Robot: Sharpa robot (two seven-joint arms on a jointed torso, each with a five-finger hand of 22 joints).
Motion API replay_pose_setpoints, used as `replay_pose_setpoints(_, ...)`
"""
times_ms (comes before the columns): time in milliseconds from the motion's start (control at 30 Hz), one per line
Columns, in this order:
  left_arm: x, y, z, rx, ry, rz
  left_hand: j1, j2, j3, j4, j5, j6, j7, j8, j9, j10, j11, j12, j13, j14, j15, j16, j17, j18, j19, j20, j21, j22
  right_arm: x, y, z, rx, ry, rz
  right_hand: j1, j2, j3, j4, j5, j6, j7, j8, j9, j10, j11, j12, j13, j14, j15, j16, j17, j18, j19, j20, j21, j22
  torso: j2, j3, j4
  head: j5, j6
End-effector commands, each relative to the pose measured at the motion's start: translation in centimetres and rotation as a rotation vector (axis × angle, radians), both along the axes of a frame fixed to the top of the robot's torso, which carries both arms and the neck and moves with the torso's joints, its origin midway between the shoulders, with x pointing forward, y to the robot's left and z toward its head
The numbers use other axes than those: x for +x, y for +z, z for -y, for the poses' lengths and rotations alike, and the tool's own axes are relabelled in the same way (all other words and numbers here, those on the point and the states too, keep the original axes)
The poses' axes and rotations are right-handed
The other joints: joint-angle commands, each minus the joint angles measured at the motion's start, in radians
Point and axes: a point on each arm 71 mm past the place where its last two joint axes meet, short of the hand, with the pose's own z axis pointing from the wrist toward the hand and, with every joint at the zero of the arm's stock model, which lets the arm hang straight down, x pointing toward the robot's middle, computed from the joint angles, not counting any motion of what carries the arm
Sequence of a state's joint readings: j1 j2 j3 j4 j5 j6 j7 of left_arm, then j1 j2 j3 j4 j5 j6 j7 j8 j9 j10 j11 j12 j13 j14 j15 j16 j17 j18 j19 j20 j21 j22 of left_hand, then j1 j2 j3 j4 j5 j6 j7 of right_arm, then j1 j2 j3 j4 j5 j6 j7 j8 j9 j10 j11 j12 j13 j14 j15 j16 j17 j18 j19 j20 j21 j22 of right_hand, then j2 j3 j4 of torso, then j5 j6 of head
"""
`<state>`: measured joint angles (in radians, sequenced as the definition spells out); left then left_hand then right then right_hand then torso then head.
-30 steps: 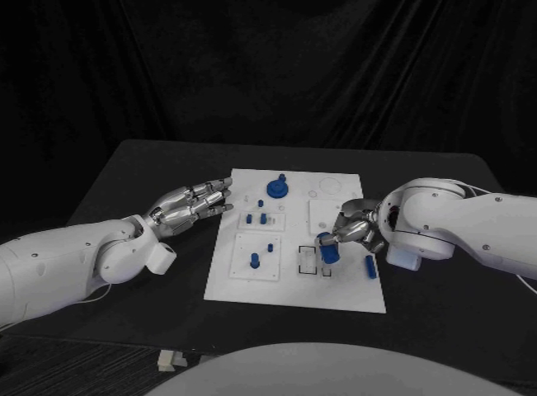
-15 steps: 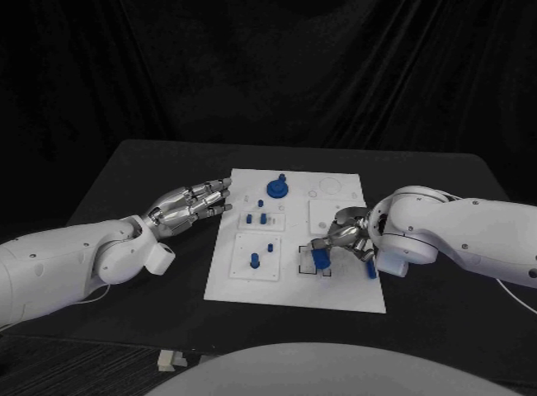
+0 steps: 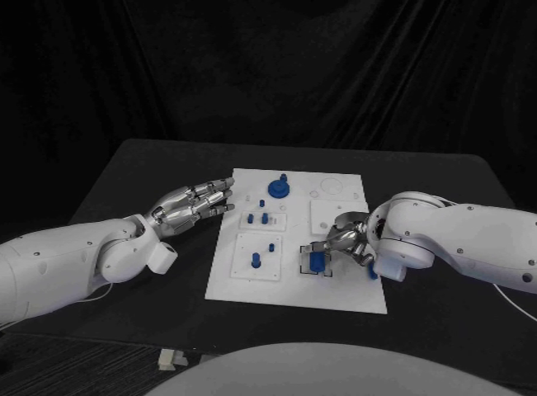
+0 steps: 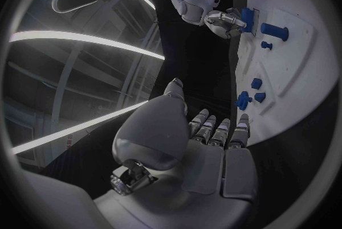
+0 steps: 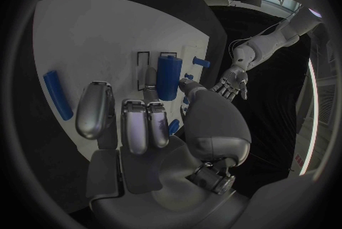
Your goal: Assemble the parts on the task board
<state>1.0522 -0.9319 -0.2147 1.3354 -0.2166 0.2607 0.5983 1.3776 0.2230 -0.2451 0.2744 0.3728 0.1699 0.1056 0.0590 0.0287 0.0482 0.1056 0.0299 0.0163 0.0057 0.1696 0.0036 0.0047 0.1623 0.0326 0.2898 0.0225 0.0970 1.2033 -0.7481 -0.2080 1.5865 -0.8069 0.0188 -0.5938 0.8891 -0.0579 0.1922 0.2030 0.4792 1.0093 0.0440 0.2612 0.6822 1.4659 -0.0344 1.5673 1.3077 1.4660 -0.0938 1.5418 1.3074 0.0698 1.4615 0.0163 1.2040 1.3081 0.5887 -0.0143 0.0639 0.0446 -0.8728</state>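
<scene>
The white task board (image 3: 294,285) lies mid-table. My right hand (image 3: 346,239) pinches a blue cylinder (image 3: 318,261) between thumb and a finger, low over the black-outlined slots (image 3: 306,261) at the board's right side. In the right wrist view the blue cylinder (image 5: 168,76) stands right by the slots (image 5: 142,60). A blue bar (image 5: 57,94) lies loose on the board beside that hand. My left hand (image 3: 198,202) hovers open at the board's left edge, fingers spread, holding nothing. In the left wrist view my left hand (image 4: 208,140) faces the board (image 4: 299,69).
A blue round knob (image 3: 276,189) stands near the board's far edge. Small blue pegs (image 3: 256,219) and another peg (image 3: 255,261) stand in the left-hand plates. The black table (image 3: 149,173) surrounds the board, with dark curtain behind.
My right hand has carried the blue cylinder down and slightly left, to the black-outlined slots. The left hand has stayed put.
</scene>
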Motion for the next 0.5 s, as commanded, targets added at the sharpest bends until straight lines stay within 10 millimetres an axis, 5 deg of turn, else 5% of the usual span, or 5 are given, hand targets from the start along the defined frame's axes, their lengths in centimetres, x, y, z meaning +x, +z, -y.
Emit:
replay_pose_setpoints(33, -0.06, 0.12, 0.11, -0.023, -0.004, 0.004, 0.004, 0.005, 0.001, -0.007, 0.006, -0.001, 0.003, 0.007, 0.001, 0.002, 0.006, 0.006, 0.001, 0.002, -0.006, 0.005, 0.0, 0.014, 0.002, 0.001, 0.0, 0.001, -0.04, -0.15, -0.05, -0.006, -0.009, 0.006, -0.007, 0.002, -0.004, 0.01, -0.033, -0.005, 0.007, -0.01, -0.01, 0.105, 0.011, 0.004, 0.263, 0.093, 0.008, -0.006, 0.21, 0.006, 0.001, 0.006, -0.004, 0.161, 0.0, 0.0, -0.0003, -0.001, 0.0)
replay_pose_setpoints(267, -0.04, 0.1, 0.2, -0.025, -0.007, 0.003, 0.004, 0.005, 0.001, -0.007, 0.006, -0.001, 0.003, 0.007, 0.001, 0.002, 0.006, 0.006, 0.001, 0.003, -0.006, 0.005, 0.0, 0.014, 0.003, 0.001, 0.0, 0.002, -0.13, -0.21, -0.38, -0.004, -0.002, 0.004, -0.005, 0.005, -0.015, 0.015, -0.082, -0.004, 0.008, -0.013, -0.02, 0.105, 0.012, 0.004, 0.263, 0.093, 0.009, -0.006, 0.21, 0.007, 0.0, 0.008, -0.005, 0.161, 0.0, 0.0, 0.0, 0.0, 0.0)
replay_pose_setpoints(300, -0.04, 0.1, 0.21, -0.025, -0.008, 0.003, 0.004, 0.005, 0.001, -0.007, 0.006, -0.001, 0.003, 0.007, 0.001, 0.002, 0.006, 0.006, 0.001, 0.003, -0.006, 0.005, 0.0, 0.014, 0.003, 0.001, 0.0, 0.002, -0.14, -0.22, -0.42, -0.004, -0.001, 0.003, -0.015, 0.007, -0.03, 0.028, -0.129, -0.005, 0.01, -0.016, -0.028, 0.105, 0.014, 0.004, 0.263, 0.093, 0.01, -0.007, 0.209, 0.007, 0.0, 0.009, -0.006, 0.161, 0.0, -0.0001, 0.0002, 0.0, 0.0)
replay_pose_setpoints(500, -0.05, 0.09, 0.18, -0.024, -0.008, 0.002, 0.004, 0.005, 0.001, -0.007, 0.007, -0.001, 0.003, 0.007, 0.001, 0.002, 0.007, 0.006, 0.001, 0.003, -0.006, 0.005, 0.0, 0.014, 0.003, 0.001, 0.0, 0.004, -0.25, -0.29, -0.57, -0.009, 0.014, -0.008, -0.002, -0.002, -0.063, 0.026, -0.22, -0.004, 0.011, -0.019, -0.044, 0.105, 0.015, 0.004, 0.263, 0.093, 0.012, -0.007, 0.21, 0.007, 0.001, 0.011, -0.005, 0.161, 0.0, 0.0, -0.0002, 0.005, 0.0)
